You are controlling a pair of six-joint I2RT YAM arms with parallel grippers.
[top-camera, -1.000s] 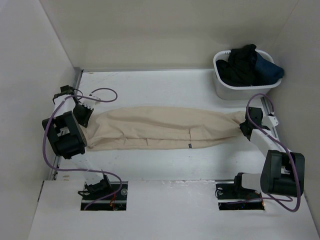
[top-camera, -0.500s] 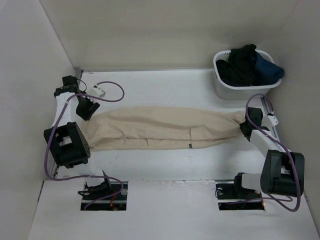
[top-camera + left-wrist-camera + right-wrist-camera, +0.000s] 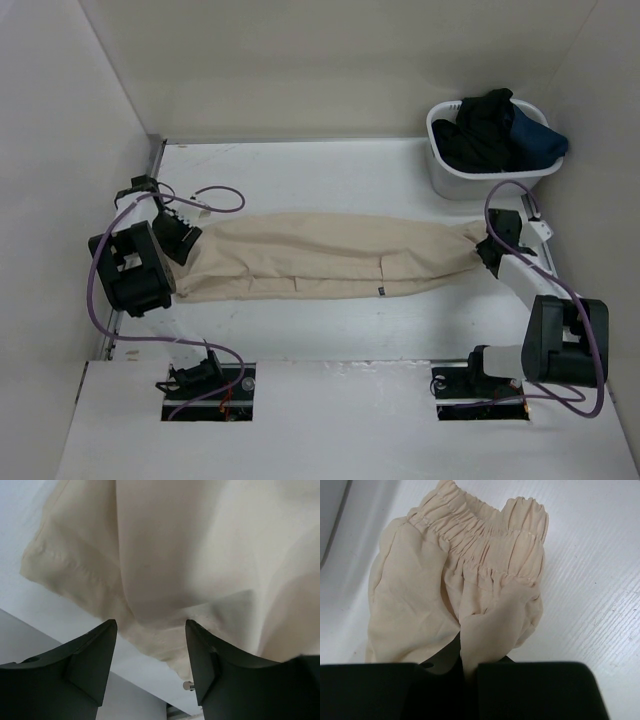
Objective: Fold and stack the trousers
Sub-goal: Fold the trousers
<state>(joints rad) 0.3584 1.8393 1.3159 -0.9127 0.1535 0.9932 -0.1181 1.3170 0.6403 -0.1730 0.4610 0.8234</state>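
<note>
The beige trousers [image 3: 320, 257] lie stretched left to right across the white table, folded lengthwise, with a small dark tag [image 3: 380, 292] near the front edge. My left gripper [image 3: 183, 236] is open at their left end; in the left wrist view [image 3: 151, 630] the cloth's hem [image 3: 75, 575] lies just beyond the spread fingers [image 3: 95, 655]. My right gripper [image 3: 490, 252] is shut on the right end; in the right wrist view cloth [image 3: 470, 595] with a gathered elastic band [image 3: 485, 525] bunches out of the closed jaws.
A white basket [image 3: 492, 175] with black and dark-blue garments [image 3: 500, 125] stands at the back right. Purple cables [image 3: 215, 195] loop by the left arm. Walls close in on both sides.
My left arm stayed close to the trousers' left end. The right gripper kept its hold and shifted slightly.
</note>
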